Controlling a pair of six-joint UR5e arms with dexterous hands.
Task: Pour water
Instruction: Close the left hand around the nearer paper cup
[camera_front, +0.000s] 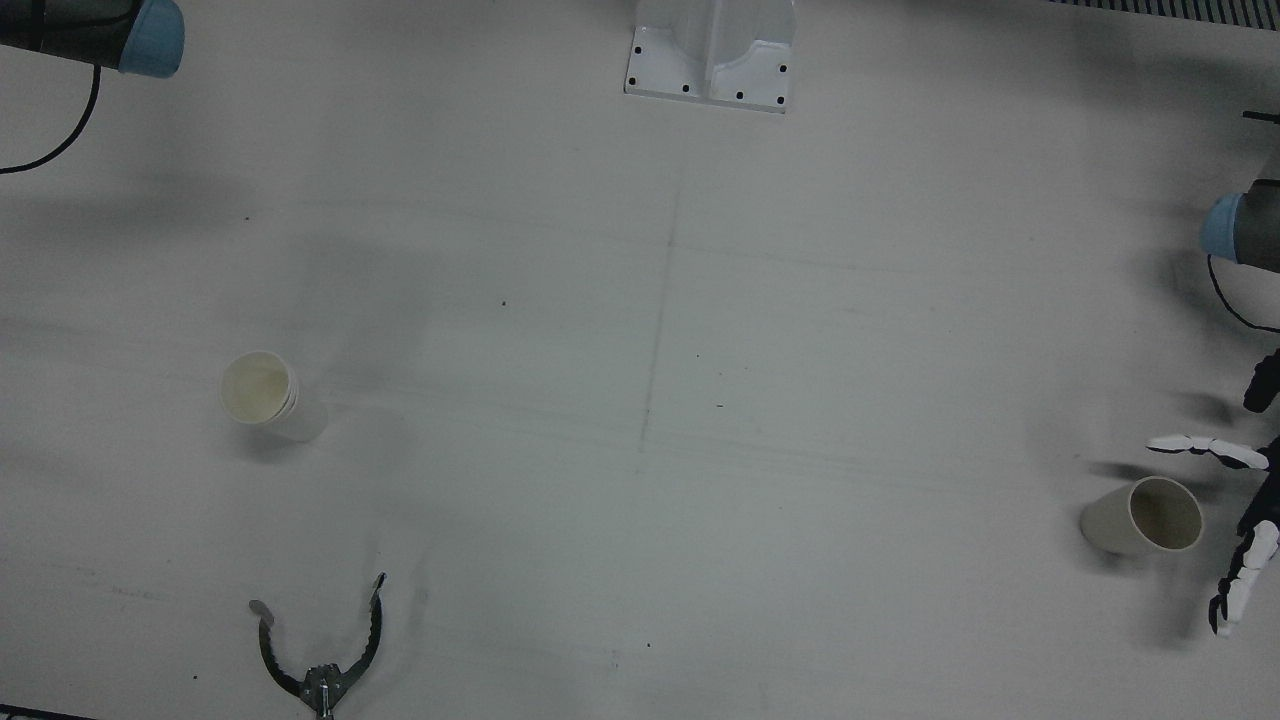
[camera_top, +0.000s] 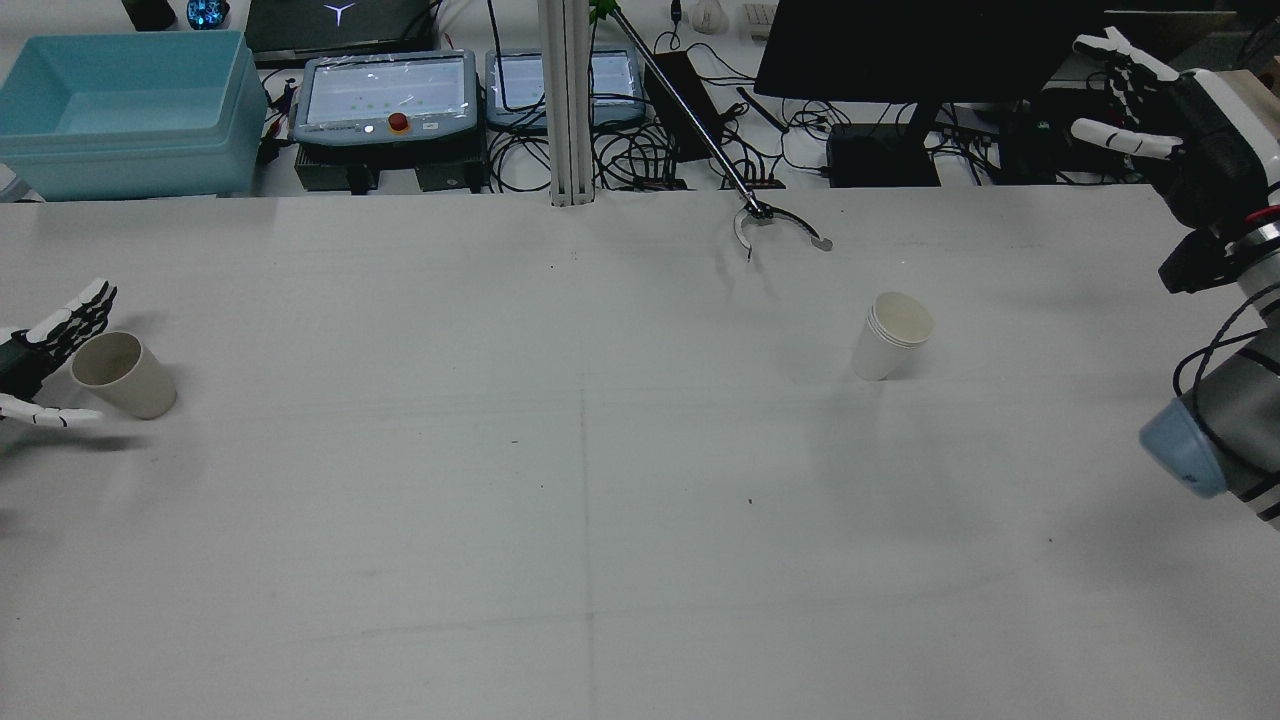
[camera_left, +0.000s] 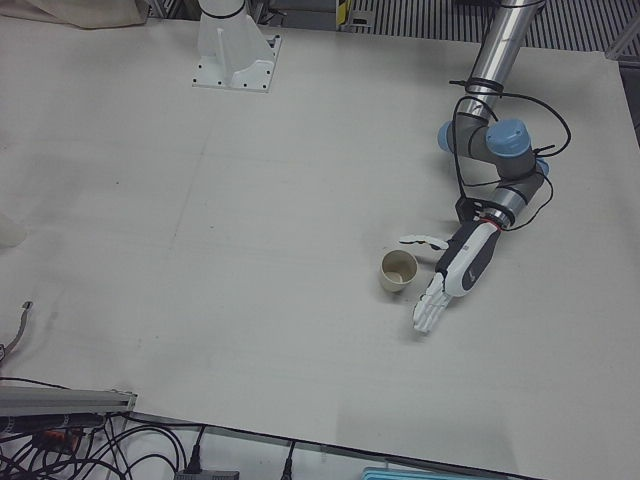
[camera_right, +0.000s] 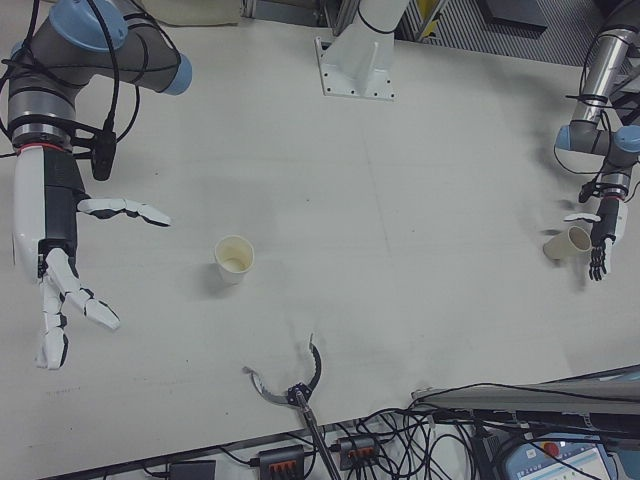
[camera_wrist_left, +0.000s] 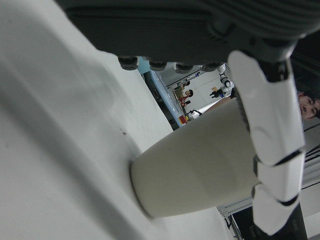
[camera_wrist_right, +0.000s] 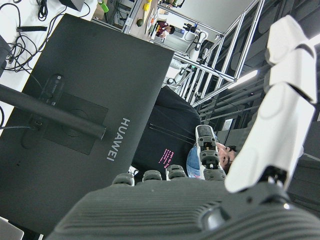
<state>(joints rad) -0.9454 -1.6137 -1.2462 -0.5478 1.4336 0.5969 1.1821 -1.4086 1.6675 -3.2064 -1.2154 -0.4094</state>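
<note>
A beige cup (camera_front: 1145, 518) stands on the table at its left side, also seen as the beige cup (camera_top: 125, 375) in the rear view. My left hand (camera_top: 25, 365) is low beside it and open, its fingers spread along both sides of the cup. The left hand view shows the cup (camera_wrist_left: 195, 165) close to the palm, with fingers (camera_wrist_left: 272, 130) in front of it. Whether they touch is unclear. A stack of white paper cups (camera_top: 890, 335) stands upright on the right half. My right hand (camera_top: 1170, 110) hangs open high above the table's right edge, far from that stack.
A metal grabber tool (camera_top: 775, 225) reaches over the far table edge, its claws resting on the surface near the white cups. The arm pedestal (camera_front: 712, 60) is bolted at the middle of the table's near edge. A blue bin (camera_top: 120, 110), pendants and a monitor lie beyond the far edge.
</note>
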